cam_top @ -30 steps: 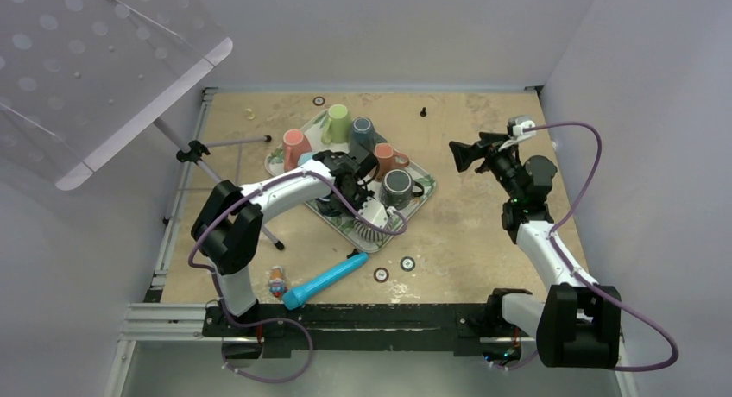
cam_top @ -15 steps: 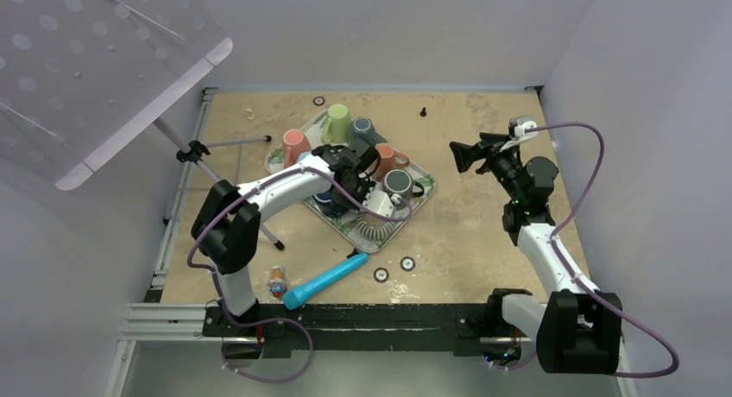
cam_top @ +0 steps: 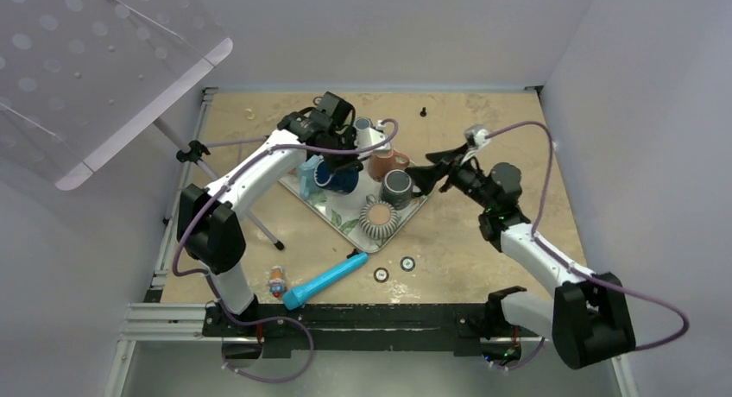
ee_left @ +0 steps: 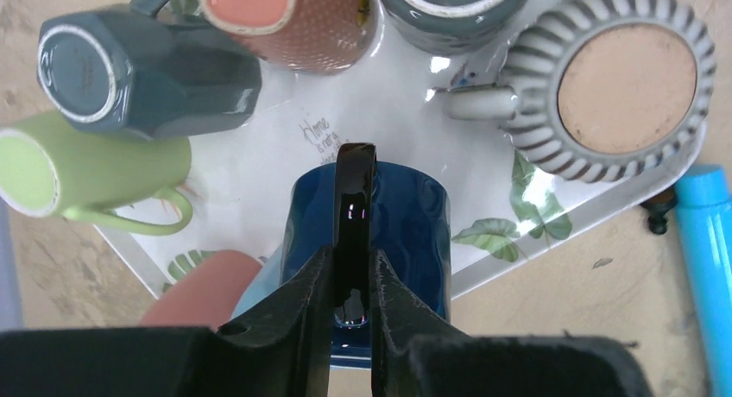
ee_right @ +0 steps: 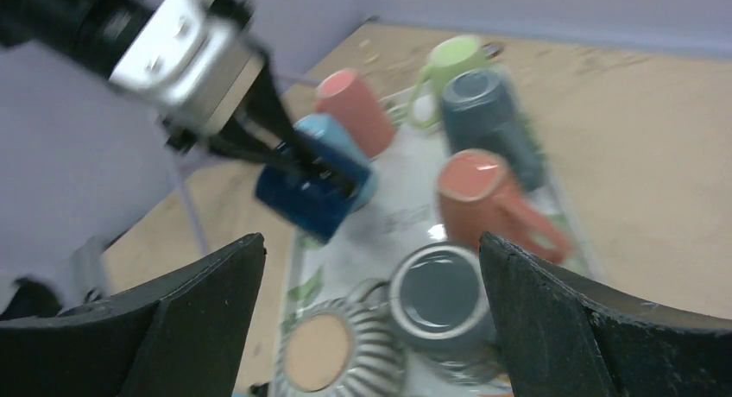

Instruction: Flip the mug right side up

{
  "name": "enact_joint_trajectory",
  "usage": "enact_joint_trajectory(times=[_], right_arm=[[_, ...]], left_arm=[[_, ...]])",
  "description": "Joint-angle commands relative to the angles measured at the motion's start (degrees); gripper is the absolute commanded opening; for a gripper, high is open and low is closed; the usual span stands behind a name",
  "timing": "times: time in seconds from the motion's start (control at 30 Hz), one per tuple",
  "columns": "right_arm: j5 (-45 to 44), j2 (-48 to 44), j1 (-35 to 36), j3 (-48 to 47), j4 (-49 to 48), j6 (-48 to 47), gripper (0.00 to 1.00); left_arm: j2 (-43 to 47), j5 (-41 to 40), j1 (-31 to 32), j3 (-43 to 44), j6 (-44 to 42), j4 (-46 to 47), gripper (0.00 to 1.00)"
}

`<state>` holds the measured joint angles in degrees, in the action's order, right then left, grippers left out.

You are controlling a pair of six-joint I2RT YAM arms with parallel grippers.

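My left gripper [ee_left: 353, 304] is shut on the handle [ee_left: 355, 190] of a dark blue mug [ee_left: 406, 224]. It holds the mug tilted on its side above the leaf-print tray [ee_left: 285, 147]. In the top view the left gripper [cam_top: 333, 159] and the blue mug [cam_top: 340, 179] are over the tray's back left part. In the right wrist view the blue mug [ee_right: 312, 190] hangs from the left gripper [ee_right: 259, 134]. My right gripper [cam_top: 425, 176] is open and empty at the tray's right edge, and the right wrist view [ee_right: 369, 242] shows it facing the mugs.
The tray [cam_top: 345, 217] holds a ribbed grey mug [cam_top: 378, 216] upside down, an upside-down grey mug [cam_top: 398, 188], a salmon mug [cam_top: 383, 162], a dark faceted mug [cam_top: 362, 125], and green [ee_left: 86, 168] and pink [ee_left: 203, 285] mugs. A blue cylinder [cam_top: 324, 280] lies near the front.
My left arm has lifted the blue mug off the tray's front and swung it back. My right arm has moved left toward the tray.
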<state>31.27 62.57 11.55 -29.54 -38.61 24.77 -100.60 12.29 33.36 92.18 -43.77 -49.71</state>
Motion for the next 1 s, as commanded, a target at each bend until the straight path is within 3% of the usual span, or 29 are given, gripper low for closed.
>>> enact_joint_trajectory(times=[0.0,0.1,0.23,0.47,0.6,0.67,0.7,0.8,0.83,0.87,0.9,0.93,0.97], right_arm=[[7.1,6.4,8.6,-1.6,-9.3,5.6,0.98],[9.8,10.0,11.6,-2.8,-14.3,9.8,0.98],[8.7,11.4,14.1,-4.4,-13.9,10.6,0.98],[10.1,18.9,16.9,-9.2,-17.7,12.8,0.98],[14.4,21.7,17.0,-10.2,-26.9,17.8,0.97],[16.0,21.8,17.7,-11.7,-28.3,18.7,0.87],[16.8,21.9,18.3,-12.7,-27.9,18.7,0.76],[20.3,21.4,18.8,-14.4,-27.4,19.6,0.28],[19.7,20.3,18.5,-14.0,-26.6,19.4,0.12],[17.2,18.6,17.8,-13.9,-22.3,17.2,0.0],[14.4,16.9,17.2,-14.3,-16.2,14.3,0.0],[10.9,14.9,16.8,-15.4,-9.3,10.0,0.0],[7.3,13.2,16.7,-17.0,-1.1,5.8,0.0]], left_arm=[[5.0,5.1,-1.7,5.9,13.8,4.1,0.0],[7.6,7.5,-2.4,7.4,20.3,4.8,0.0],[11.1,12.4,-2.5,7.6,26.7,5.2,0.0],[13.0,21.0,-2.4,7.9,31.0,4.3,0.0],[14.1,23.8,-1.8,7.2,32.1,4.9,0.0],[14.2,25.4,-1.7,6.6,32.8,5.6,0.0],[14.2,26.2,-1.8,6.5,33.4,5.9,0.0],[14.4,26.2,-1.8,7.3,34.0,6.2,0.0],[14.8,23.9,-1.9,7.8,34.1,5.7,0.18],[14.9,21.8,-2.2,8.3,34.0,5.0,0.44],[15.5,19.8,-2.6,8.3,33.7,4.5,0.76],[16.2,18.4,-3.0,8.0,33.2,4.3,0.97],[17.2,17.0,-3.4,7.3,32.8,4.4,1.0]])
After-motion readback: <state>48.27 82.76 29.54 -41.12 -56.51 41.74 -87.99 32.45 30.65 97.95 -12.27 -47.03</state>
